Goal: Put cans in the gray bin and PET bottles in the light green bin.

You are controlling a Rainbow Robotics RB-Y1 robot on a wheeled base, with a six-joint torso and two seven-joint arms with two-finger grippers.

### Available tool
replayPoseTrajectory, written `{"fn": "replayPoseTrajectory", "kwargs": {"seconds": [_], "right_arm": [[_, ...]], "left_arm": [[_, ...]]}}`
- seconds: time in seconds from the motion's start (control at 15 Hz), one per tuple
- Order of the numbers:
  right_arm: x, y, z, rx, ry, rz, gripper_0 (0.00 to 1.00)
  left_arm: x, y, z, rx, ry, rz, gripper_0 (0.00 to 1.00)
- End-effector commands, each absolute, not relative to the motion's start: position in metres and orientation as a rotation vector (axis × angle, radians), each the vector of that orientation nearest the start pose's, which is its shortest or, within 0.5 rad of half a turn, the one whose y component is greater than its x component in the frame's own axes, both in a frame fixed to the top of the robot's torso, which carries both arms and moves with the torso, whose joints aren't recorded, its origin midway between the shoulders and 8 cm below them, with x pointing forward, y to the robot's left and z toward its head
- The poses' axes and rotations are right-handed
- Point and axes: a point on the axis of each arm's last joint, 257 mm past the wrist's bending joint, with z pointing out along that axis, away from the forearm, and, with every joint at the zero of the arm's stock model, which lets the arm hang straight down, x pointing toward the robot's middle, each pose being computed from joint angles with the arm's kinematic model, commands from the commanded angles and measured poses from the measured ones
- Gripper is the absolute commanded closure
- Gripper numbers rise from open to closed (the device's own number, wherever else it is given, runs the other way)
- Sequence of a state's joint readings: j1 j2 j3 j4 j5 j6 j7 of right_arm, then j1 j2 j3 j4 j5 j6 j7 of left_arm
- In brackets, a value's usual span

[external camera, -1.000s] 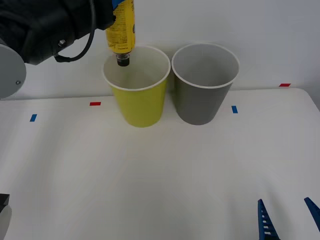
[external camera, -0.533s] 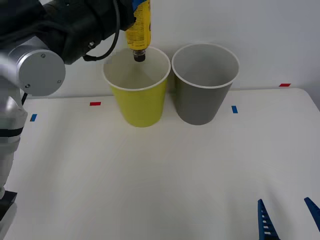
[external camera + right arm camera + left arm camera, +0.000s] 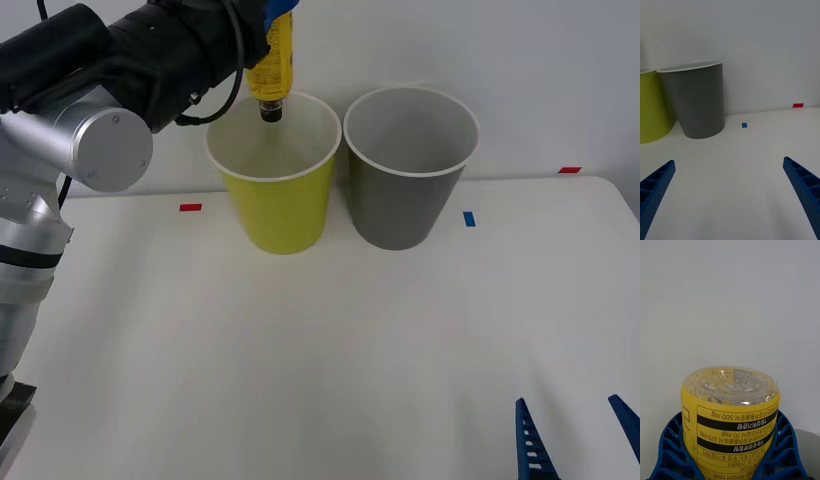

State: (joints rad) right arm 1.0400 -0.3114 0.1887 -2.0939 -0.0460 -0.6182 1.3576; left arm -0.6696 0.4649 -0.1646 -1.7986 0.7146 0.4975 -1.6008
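My left gripper is shut on the PET bottle, a slim bottle with a yellow label, and holds it upside down with its black cap just above the mouth of the light green bin. Seen from the left wrist, the bottle's clear base faces the camera and the blue fingers wrap both sides of the label. The gray bin stands upright just right of the green one, also seen as the gray bin beside the green bin. My right gripper hovers open above the table's near right edge.
Small red and blue tape marks dot the white table. A pale wall rises right behind the bins. Open tabletop lies between the bins and my right gripper.
My left arm has swung right and carried the inverted bottle from the green bin's left rim to over its back middle. The right gripper has stayed still.
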Motion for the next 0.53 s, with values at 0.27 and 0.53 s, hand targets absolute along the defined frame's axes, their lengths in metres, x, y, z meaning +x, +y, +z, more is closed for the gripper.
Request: {"fn": "replayPoseTrajectory", "kwargs": {"seconds": [0.27,0.53], "right_arm": [[0.2400,-0.2609,-0.2118,0.025,1.480,0.112,0.00],[0.2400,-0.2609,-0.2118,0.025,1.480,0.112,0.00]], "left_arm": [[0.5932,0.0721,0.1019,0.444,1.296,-0.415,1.00],[0.5933,0.0700,0.1006,0.452,1.294,-0.406,1.00]]}}
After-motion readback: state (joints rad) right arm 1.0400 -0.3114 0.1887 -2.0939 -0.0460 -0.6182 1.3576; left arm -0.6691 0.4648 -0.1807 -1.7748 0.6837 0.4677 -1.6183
